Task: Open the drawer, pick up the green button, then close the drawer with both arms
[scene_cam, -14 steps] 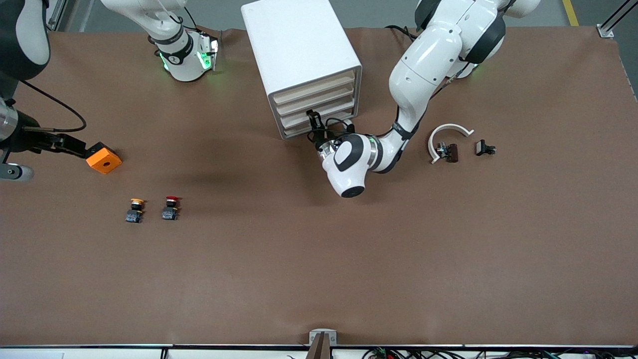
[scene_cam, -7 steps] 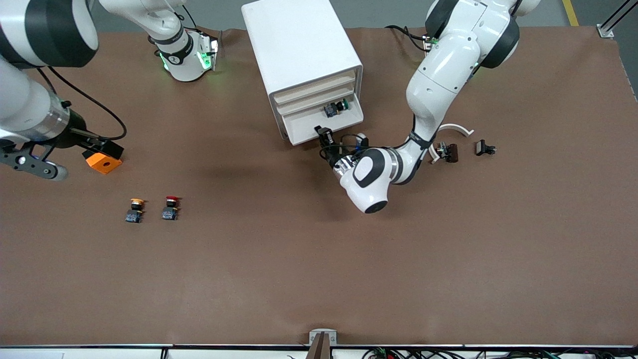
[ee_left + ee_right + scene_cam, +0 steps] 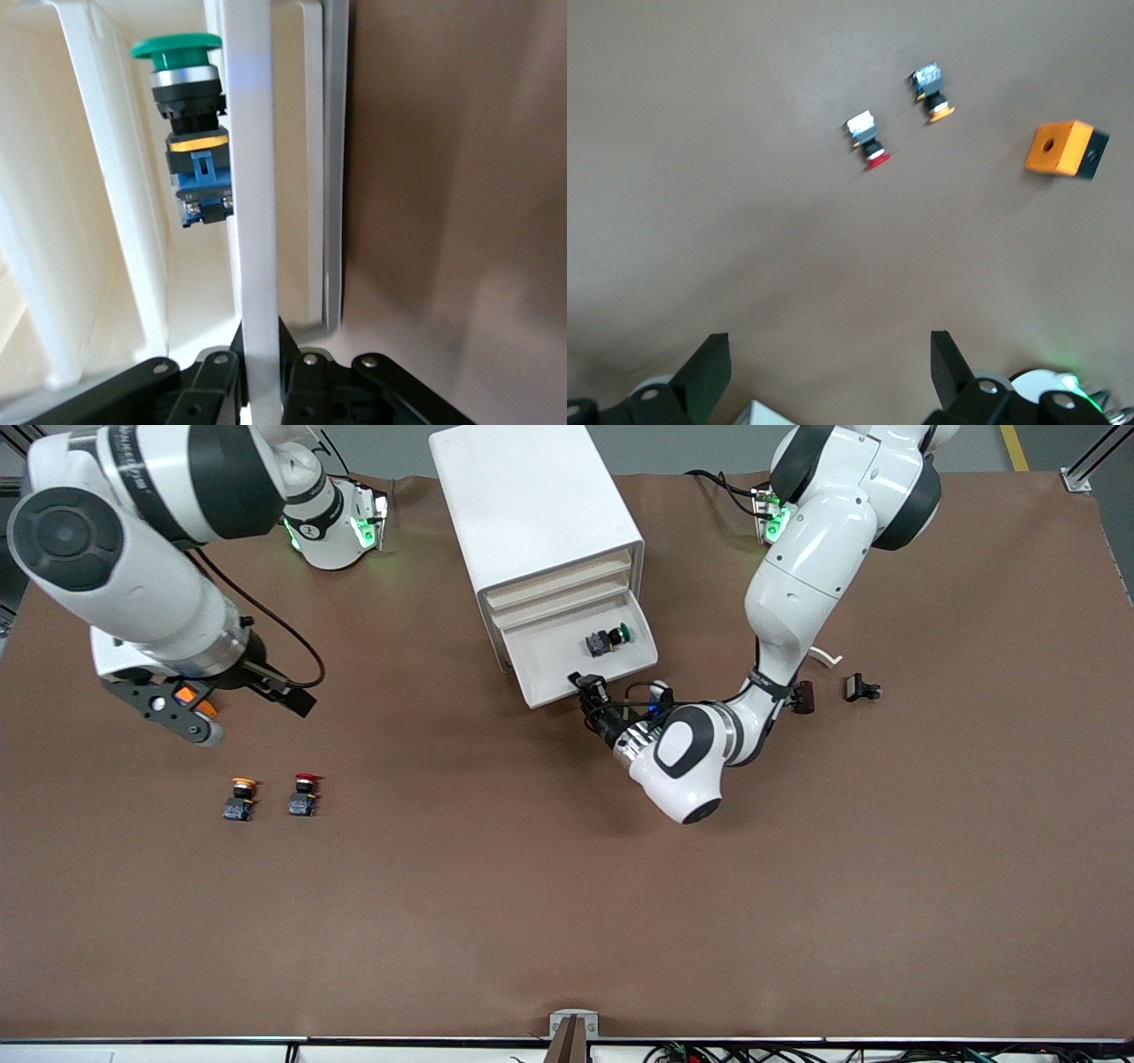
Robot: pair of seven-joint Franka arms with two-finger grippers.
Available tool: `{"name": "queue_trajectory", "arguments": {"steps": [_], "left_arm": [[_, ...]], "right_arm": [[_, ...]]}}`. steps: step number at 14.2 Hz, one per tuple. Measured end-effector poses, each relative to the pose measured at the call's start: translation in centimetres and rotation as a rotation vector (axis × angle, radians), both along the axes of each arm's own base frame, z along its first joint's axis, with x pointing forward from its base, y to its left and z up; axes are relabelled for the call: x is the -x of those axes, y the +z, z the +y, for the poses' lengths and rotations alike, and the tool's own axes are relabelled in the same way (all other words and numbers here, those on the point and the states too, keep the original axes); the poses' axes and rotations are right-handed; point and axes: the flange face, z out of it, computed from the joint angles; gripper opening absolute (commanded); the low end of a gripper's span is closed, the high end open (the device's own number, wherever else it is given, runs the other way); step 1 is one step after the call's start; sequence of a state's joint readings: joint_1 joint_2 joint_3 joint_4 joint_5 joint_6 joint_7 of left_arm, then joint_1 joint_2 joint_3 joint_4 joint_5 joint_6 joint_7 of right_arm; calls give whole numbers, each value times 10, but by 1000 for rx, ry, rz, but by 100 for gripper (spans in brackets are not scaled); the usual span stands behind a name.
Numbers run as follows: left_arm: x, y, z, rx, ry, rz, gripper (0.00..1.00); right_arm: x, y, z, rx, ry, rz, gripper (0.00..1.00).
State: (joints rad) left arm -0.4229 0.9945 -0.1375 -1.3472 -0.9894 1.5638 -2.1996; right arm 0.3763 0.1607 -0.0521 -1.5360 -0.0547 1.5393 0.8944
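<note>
— Inside the pulled-out bottom drawer of the white boxy cabinet, what lies there?

— A small push button with a round green cap on a black body, lying on its side, cap toward the left arm's end of the counter.

— Which hand is nearer?

— The left hand, but it is clamped on the drawer's cream front strip, the button just past that lip.

— And the right hand?

— Well apart, up over the counter near an orange block, fingers spread and empty. I judge it must cross toward the cabinet and come down along the button's short width.
</note>
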Motion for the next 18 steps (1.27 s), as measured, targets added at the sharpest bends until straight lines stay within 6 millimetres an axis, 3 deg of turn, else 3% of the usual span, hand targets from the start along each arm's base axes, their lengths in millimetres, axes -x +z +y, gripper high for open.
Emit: {"name": "queue_trajectory", "arguments": {"steps": [1,2,3,6,8,13,15,18], "left_arm": [[-7,0,7,20,21,-9,20],[-11,0,12,34,30,-17,71],[-16,2,14,57,48,-33,100],[-29,16,11,88,62,-82,100],[-41,31,10,103,59,-125,100],[-76,70,44,87,7,-267,100],[-87,82,62,87,-33,-342,100],[-99,100,84,111,-115,-467,100]], "right_arm": [[4,-2,13,4,-19,-1,100],[8,-4,26,10,-39,-3,100],[12,-6,40,16,-63,-5,100],[28,-17,92,20,-141,-23,100],[41,-33,137,22,-197,-41,100],[81,-101,241,55,-262,-65,100],[93,-125,269,53,-287,-81,100],[106,-134,296,0,-342,-82,100]]}}
